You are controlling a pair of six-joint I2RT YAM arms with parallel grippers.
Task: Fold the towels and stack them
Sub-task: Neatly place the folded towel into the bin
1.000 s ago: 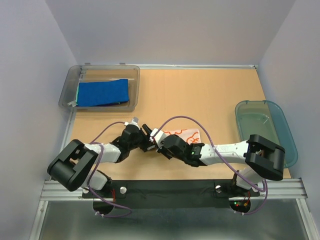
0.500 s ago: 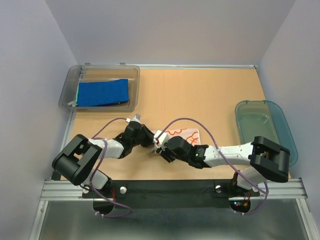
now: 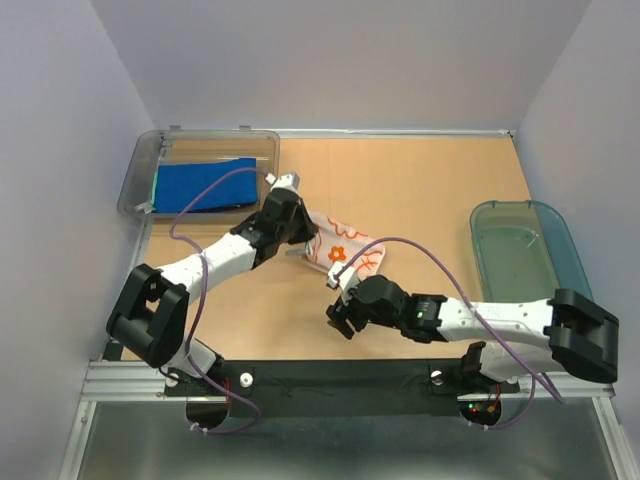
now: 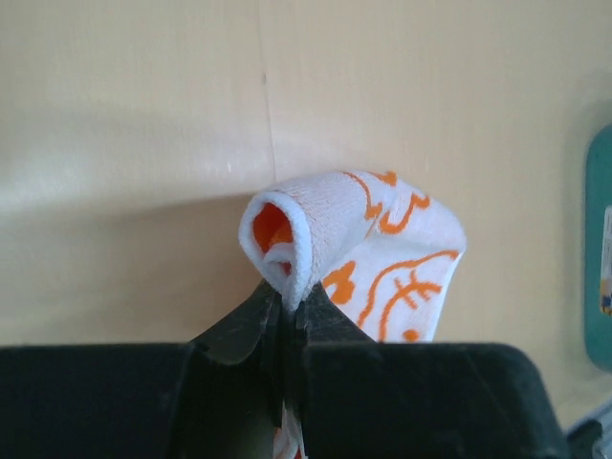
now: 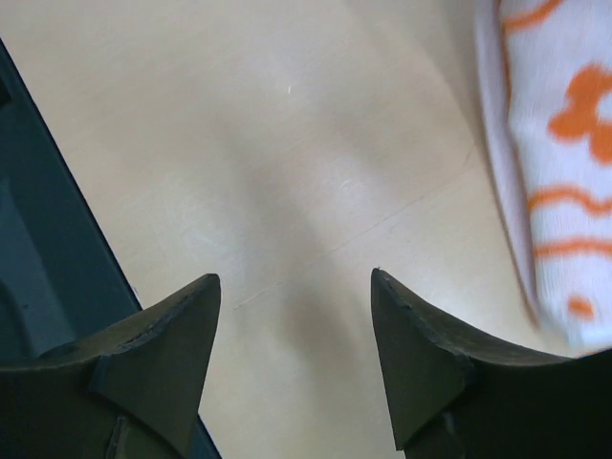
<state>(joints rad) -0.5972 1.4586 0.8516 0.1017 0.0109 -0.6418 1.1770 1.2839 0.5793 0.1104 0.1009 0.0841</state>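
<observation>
A white towel with orange flower prints (image 3: 345, 248) hangs folded from my left gripper (image 3: 300, 245), just above the middle of the table. In the left wrist view the jaws of the left gripper (image 4: 287, 298) are shut on the towel's rolled edge (image 4: 316, 215). My right gripper (image 3: 340, 320) sits lower, near the table's front. It is open over bare wood, with nothing between its fingertips (image 5: 295, 279). The same towel (image 5: 564, 182) shows at the right edge of the right wrist view. A royal blue towel (image 3: 205, 185) lies folded in the grey bin (image 3: 135, 185) at the back left.
A teal translucent oval basket (image 3: 575, 270) stands at the table's right edge. The black rail with both arm bases (image 3: 340, 380) runs along the near edge. Purple cables loop above both arms.
My right gripper has opened, let go of the flower towel and pulled back toward the front. My left gripper has shut on the towel and carried it up and back toward the bin.
</observation>
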